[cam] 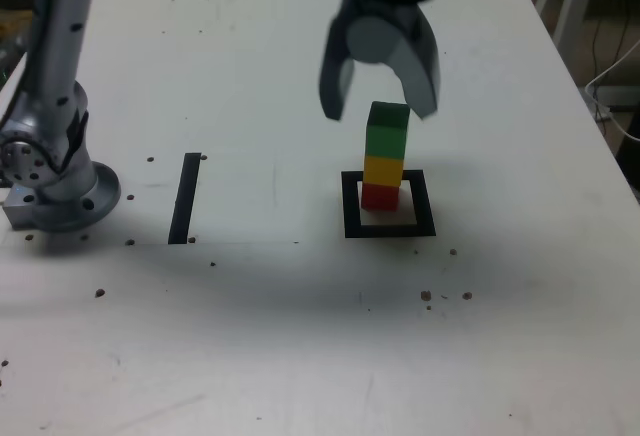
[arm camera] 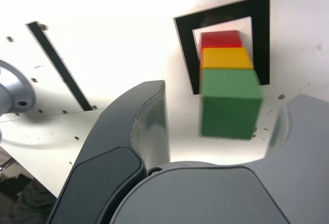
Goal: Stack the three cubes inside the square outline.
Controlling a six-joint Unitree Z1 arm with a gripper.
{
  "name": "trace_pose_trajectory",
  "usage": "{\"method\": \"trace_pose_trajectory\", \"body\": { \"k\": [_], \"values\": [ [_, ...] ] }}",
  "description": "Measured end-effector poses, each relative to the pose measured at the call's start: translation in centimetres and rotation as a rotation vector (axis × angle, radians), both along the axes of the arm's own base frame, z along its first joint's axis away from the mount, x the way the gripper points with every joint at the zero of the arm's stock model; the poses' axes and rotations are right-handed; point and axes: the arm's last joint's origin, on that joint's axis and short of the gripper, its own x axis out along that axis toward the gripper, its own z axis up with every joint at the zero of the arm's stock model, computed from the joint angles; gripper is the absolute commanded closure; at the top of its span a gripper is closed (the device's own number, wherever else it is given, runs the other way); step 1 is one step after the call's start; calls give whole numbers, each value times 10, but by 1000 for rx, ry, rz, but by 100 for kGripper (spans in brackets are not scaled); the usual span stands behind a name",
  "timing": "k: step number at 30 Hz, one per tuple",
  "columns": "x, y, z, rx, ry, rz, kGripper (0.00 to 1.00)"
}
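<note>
The three cubes stand as one upright tower inside the square outline (cam: 389, 205): red cube (cam: 380, 196) at the bottom, yellow cube (cam: 383, 170) on it, green cube (cam: 387, 129) on top. My gripper (cam: 380, 108) hangs open just above the green cube, one finger on each side of it, touching nothing. From the wrist, the green cube (arm camera: 230, 102) fills the gap between the fingers (arm camera: 139, 126), with the yellow cube (arm camera: 226, 58) and red cube (arm camera: 220, 39) behind it inside the square outline (arm camera: 186, 44).
A straight black tape strip (cam: 185, 198) lies on the white table (cam: 250, 336) toward the exterior view's left. The arm's silver base (cam: 55, 186) stands at that view's far left. Small dark specks dot the tabletop.
</note>
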Motion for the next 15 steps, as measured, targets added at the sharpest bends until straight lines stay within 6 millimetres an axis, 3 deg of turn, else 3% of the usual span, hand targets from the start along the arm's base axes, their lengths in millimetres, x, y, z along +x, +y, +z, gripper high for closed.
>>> {"method": "trace_pose_trajectory", "body": {
  "k": [7,15],
  "values": [
    [-47,5,19,29,-7,40,0],
    [-99,8,10,48,70,84,0]
  ]
}}
